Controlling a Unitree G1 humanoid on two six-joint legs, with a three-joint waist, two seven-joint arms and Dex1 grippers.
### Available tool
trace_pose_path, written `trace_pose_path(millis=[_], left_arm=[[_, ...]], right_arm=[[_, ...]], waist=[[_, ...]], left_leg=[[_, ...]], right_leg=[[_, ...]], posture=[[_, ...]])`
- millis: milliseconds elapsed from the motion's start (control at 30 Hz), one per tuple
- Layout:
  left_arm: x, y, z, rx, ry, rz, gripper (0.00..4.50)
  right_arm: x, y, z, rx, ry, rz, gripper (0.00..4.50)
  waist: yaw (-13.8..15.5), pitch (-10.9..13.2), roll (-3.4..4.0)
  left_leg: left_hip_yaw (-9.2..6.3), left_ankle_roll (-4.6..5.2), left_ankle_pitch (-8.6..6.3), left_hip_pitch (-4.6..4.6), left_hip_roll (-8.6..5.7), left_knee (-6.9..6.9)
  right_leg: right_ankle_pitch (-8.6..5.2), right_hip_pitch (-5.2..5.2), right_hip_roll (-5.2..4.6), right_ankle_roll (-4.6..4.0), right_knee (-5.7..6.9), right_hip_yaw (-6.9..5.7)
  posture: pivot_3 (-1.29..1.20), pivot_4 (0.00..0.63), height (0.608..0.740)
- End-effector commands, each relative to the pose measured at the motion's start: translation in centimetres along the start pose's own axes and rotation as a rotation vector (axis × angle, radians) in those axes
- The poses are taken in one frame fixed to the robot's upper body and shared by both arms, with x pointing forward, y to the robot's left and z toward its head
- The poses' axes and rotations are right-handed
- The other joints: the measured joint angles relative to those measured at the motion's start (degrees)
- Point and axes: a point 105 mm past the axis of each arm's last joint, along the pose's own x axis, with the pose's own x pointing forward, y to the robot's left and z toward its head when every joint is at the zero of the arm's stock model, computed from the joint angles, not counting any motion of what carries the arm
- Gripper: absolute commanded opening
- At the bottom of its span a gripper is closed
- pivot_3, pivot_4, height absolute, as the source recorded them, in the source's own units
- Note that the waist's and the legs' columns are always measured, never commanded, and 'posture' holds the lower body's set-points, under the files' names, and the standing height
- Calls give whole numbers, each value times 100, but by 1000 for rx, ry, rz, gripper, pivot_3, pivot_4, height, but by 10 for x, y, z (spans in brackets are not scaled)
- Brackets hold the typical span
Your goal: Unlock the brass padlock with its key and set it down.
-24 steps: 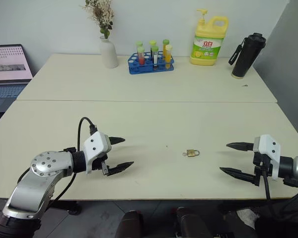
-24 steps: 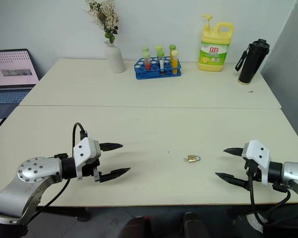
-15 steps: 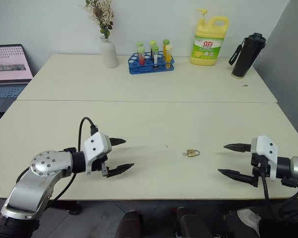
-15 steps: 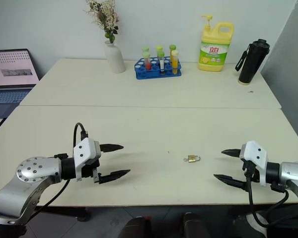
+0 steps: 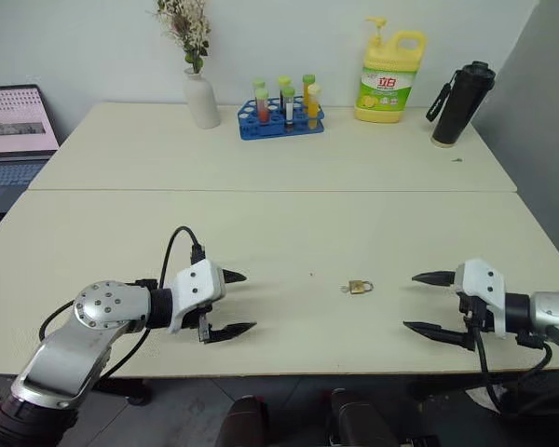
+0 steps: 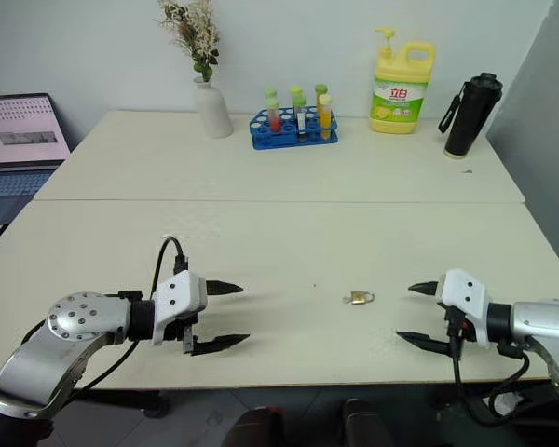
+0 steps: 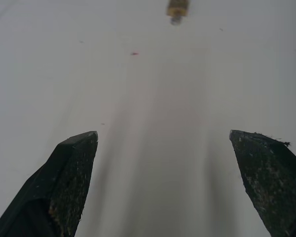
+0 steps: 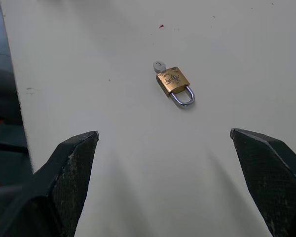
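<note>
Padlock (image 5: 358, 287) flat on counter (image 5: 261, 158), untouched, between both arms, near front edge. Key (image 8: 159, 65) seated in body, shackle closed. Long axis roughly 9-to-3 across counter, shackle toward 3 o'clock. Right gripper (image 5: 433, 303) spread wide, empty, nearer; padlock at its 9 o'clock. Left gripper (image 5: 233, 303) also wide, empty, farther; padlock at its 3 o'clock. Likely right reaches first, shackle end facing it.

place: lab or office test room | evidence: plain cream bench (image 5: 261, 149) against a bare white wall | blue rack of coloured test tubes (image 5: 281, 110) | open laptop (image 5: 14, 130) at the side | vase of dried flowers (image 5: 201, 93), yellow detergent jug (image 5: 389, 76), black flask (image 5: 455, 91) lined up at the back
</note>
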Motion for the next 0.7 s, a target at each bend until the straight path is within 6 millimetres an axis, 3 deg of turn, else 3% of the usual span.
trace_pose_path(millis=[33, 233, 533, 700], left_arm=[[0, 1, 23, 29, -95, -5, 4489], [7, -6, 33, 89, -111, -38, 4489], [13, -13, 29, 132, -87, -57, 4489], [13, -16, 30, 124, -94, -59, 4489]], right_arm=[[4, -3, 9, -35, -6, 29, 4500], [30, -15, 25, -74, -45, 117, 4500], [74, -37, 13, -117, 54, 226, 4500], [88, -45, 5, -121, 80, 233, 4500]], waist=[[9, 0, 0], [-16, 1, -4], [11, 3, -1], [13, 3, -1]], left_leg=[[-1, 0, 0, -1, -1, 0], [0, 0, 0, 0, 0, 2], [-1, 0, 0, -7, -6, 2], [0, 0, 0, -6, -5, 4]], right_leg=[[0, 0, 0, 0, 0, 0], [1, 1, 1, 1, 0, 1], [1, -5, 8, -2, 1, 1], [2, -4, 6, -4, 2, 0]], posture=[[0, 150, 740], [0, 150, 740], [0, 150, 740], [0, 150, 740]])
